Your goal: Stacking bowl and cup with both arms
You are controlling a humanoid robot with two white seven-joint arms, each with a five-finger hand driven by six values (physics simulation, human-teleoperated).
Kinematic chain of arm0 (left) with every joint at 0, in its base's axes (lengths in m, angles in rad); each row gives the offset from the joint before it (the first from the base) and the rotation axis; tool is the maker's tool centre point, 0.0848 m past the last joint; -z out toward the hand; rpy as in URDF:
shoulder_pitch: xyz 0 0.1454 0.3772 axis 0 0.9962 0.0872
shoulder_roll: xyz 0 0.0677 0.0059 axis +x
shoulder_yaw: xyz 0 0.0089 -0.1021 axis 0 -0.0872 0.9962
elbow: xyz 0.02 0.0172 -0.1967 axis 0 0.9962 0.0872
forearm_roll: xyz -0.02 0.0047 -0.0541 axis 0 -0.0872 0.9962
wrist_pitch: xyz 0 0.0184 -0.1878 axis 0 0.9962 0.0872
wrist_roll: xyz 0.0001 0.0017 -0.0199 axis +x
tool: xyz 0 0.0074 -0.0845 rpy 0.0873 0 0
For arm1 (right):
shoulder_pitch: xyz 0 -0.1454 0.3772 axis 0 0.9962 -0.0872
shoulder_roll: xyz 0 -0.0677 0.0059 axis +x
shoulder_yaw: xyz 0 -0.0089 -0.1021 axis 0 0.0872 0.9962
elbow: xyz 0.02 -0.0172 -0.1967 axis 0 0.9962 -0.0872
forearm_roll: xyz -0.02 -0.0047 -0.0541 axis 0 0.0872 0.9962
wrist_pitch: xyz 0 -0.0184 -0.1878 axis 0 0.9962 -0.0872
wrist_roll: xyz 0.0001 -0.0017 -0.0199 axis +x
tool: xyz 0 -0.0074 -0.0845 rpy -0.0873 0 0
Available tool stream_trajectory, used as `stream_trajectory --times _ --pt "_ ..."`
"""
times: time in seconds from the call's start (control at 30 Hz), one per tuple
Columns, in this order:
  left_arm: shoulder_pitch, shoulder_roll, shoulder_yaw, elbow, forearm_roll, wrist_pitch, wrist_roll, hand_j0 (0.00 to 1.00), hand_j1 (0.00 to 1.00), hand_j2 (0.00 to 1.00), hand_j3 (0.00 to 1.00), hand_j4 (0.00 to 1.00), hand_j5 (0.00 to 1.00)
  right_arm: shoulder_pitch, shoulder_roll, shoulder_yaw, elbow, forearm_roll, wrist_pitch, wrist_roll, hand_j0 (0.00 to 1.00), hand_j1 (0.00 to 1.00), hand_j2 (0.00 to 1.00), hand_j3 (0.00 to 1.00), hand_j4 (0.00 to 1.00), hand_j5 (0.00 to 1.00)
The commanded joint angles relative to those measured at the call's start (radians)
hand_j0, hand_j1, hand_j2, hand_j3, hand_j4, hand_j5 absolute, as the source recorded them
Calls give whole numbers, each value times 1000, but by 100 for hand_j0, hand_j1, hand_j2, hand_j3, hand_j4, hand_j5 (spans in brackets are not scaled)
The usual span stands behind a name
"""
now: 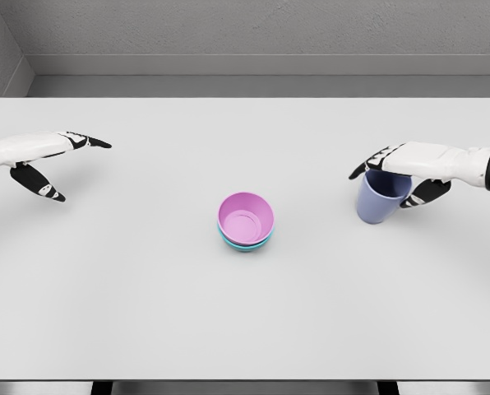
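- Head view, the table: a white table point(146, 313) fills the frame, with a grey wall behind it. Near its middle sits a pink bowl point(246, 219) nested inside a teal bowl point(245, 245), of which only a thin rim shows beneath the pink one. So the bowl part of the stack looks done.
- Head view, right side: the right hand point(405, 169) comes in from the right edge and holds a lavender cup point(381, 200) from above, its fingers curled over the rim and the thumb against the far side. The cup stands upright, mouth upward toward the hand, and seems to be on the table, well apart from the bowls.
- Head view, left side: the left hand point(43, 160) hovers at the left edge, fingers spread and extended, thumb apart below them, holding nothing. It is well apart from the bowls.
- Step in hand, as I judge it: grasping the cup where it stands.
- Next move, as I judge it: lift the cup, bring it leftward over the pink bowl, lower it into the hollow, then let go without nudging the bowls.
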Motion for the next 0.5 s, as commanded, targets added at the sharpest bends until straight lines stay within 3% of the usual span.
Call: stream_trajectory --times 0.0,0.47 --pt "0 1 2 -1 7 3 -1 100 100 100 100 100 100 0 -1 0 -4 -5 1 0 75 75 75 75 75 75" --pt "0 1 2 -1 7 3 1 100 100 100 100 100 100 -9 -1 -7 -10 -6 4 0 75 75 75 75 75 75"
